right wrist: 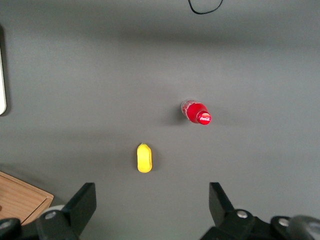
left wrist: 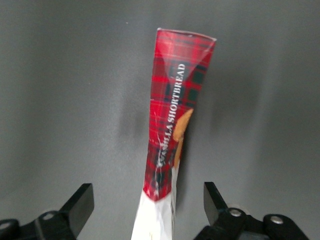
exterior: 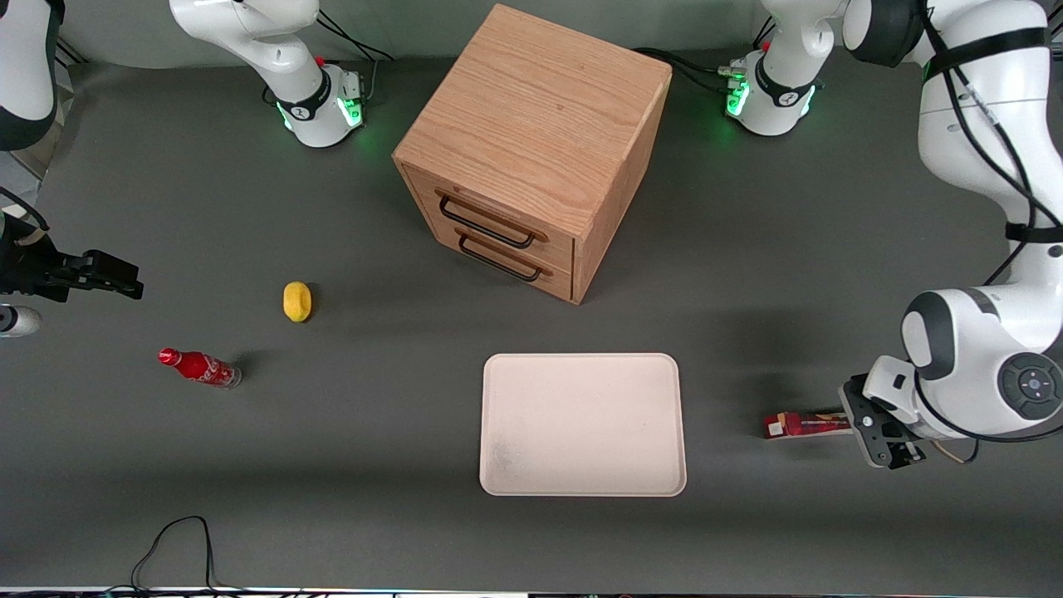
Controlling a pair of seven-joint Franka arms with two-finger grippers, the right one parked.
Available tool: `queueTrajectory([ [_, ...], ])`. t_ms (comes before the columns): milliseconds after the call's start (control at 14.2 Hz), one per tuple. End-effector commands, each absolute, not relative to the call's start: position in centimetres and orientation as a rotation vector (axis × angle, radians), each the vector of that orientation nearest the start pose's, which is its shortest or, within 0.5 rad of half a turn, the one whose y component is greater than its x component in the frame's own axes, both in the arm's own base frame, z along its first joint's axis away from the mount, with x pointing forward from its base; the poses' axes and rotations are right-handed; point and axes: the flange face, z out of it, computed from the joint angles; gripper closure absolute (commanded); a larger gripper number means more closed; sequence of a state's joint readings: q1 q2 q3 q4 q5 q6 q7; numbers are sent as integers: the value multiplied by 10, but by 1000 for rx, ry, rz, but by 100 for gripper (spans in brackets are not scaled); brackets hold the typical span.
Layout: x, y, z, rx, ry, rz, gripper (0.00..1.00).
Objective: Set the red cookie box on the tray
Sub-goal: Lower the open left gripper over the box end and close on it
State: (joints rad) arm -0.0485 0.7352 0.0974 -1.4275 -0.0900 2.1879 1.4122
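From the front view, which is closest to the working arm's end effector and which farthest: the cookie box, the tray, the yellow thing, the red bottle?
The end effector is open, at the working arm's end of the table.
1. Red cookie box: right at the end effector, between its fingers.
2. Tray: mid-table, beside the box.
3. Yellow object: toward the parked arm's end.
4. Red bottle: farther toward that end.

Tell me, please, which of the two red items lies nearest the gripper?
The red cookie box, flat on the table between the open gripper fingers; the red bottle lies toward the parked arm's end.
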Motion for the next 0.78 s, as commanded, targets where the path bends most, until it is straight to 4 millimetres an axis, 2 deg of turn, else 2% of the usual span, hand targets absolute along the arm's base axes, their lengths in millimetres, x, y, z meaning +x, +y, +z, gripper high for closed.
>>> queueTrajectory([
  [0,719,31,246,-2477,1909,-99,23],
  [71,718,35,242,-2473,1902,-103,64],
  [141,717,35,240,-2476,1899,-104,100],
  [424,718,36,237,-2465,1876,-132,100],
  [565,721,35,247,-2465,1868,-149,100],
  [706,726,34,270,-2463,1867,-170,100],
])
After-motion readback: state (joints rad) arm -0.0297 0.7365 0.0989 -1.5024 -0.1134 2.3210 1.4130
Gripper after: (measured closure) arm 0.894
